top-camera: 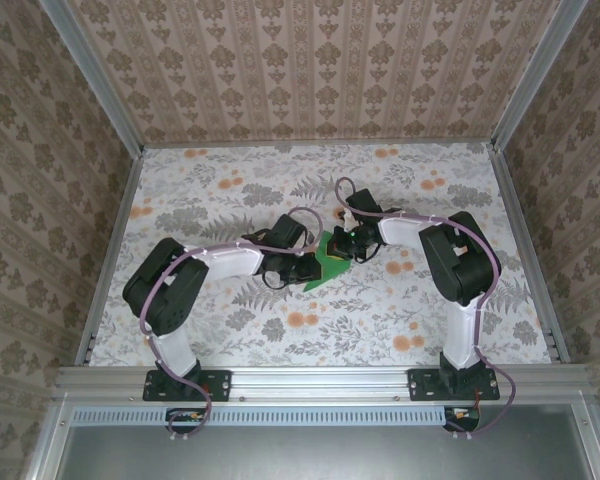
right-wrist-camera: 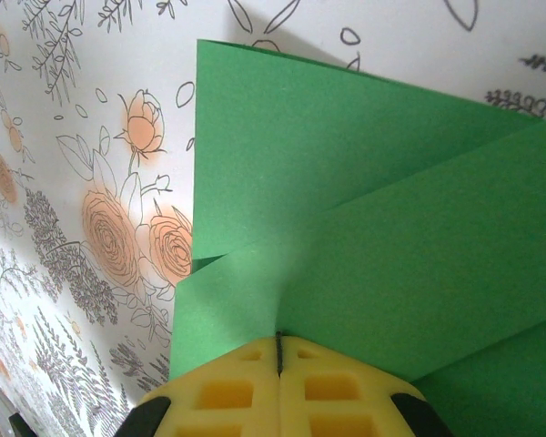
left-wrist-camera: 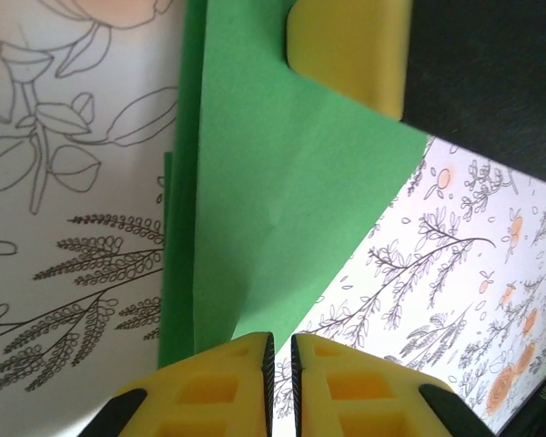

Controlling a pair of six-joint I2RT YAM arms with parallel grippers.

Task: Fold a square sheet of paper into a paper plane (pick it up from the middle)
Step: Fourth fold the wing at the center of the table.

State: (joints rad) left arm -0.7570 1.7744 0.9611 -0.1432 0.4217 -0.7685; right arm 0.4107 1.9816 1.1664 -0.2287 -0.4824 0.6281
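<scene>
Right gripper [right-wrist-camera: 279, 350] fingers pressed together, pinching edge of folded green sheet of paper [right-wrist-camera: 364, 228] at frame bottom. Left gripper [left-wrist-camera: 282, 350] fingers nearly touching at sheet's tip; grip unclear. Sheet mid-frame on table [top-camera: 230, 190].

tabletop [top-camera: 230, 340] — white, orange-flower print | walls [top-camera: 310, 70] — beige damask pattern | aluminium rail [top-camera: 320, 378] along near edge

The square sheet of paper [right-wrist-camera: 364, 228] is thin matt green stock, smooth apart from a few soft creases. Fingers [right-wrist-camera: 227, 396] on the right gripper [right-wrist-camera: 279, 350] look like matt yellow moulded plastic, same deal on the left gripper [left-wrist-camera: 280, 360]. Table cover [top-camera: 310, 330] is a smooth floral print with low sheen. The rail [top-camera: 320, 378] at 6 o'clock is bare brushed metal, and the left arm's shell [top-camera: 225, 260] is glossy white plastic.
</scene>
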